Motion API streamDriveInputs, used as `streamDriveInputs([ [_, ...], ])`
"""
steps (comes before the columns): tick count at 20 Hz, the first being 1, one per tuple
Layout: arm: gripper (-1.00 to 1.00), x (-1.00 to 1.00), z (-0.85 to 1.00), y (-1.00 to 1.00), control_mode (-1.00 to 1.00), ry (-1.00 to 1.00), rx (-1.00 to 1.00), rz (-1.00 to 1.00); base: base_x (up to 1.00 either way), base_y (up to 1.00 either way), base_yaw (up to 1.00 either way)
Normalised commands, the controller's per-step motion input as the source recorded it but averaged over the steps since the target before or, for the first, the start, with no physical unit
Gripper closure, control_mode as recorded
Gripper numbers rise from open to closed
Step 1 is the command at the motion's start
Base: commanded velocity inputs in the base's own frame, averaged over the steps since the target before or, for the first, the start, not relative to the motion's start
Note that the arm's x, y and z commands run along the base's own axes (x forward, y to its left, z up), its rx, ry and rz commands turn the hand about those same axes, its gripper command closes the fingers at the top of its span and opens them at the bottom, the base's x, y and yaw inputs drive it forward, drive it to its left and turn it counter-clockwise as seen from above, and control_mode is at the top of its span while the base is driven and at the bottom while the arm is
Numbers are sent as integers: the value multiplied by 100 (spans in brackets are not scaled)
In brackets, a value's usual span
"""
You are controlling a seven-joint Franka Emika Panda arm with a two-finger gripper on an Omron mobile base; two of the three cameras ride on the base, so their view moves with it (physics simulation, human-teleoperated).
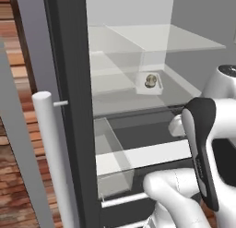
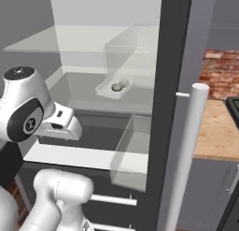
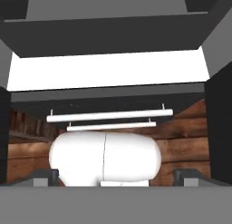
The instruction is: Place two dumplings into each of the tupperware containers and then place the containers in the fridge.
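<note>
The fridge (image 1: 73, 107) stands open, showing its white inside and glass shelves. A pale grey-white tupperware container (image 1: 150, 83) (image 2: 114, 90) sits on the middle glass shelf toward the back, with tan mottled dumplings (image 1: 150, 80) (image 2: 119, 86) inside it. My arm is folded back in front of the fridge, below the shelf and well short of the container. In the hand view my gripper (image 3: 117, 177) points down at the fridge's lower front, its fingertips (image 3: 43, 175) wide apart: open, with nothing between them.
The open fridge door with its long pale handle (image 1: 50, 153) (image 2: 186, 155) stands beside the opening. A clear bin is fixed to the inside of the door. A wooden counter (image 2: 217, 127) and brick wall (image 2: 219, 71) lie to the right.
</note>
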Motion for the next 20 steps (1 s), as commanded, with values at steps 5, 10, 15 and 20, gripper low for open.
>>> streamDriveInputs([
  [5,-100,0,0,0,100,0,0,0,-93,-11,30],
  [10,-100,0,0,0,100,0,0,0,-16,-14,62],
  [15,-100,0,0,0,100,0,0,0,-42,-3,68],
  [20,-100,0,0,0,100,0,0,0,-52,5,89],
])
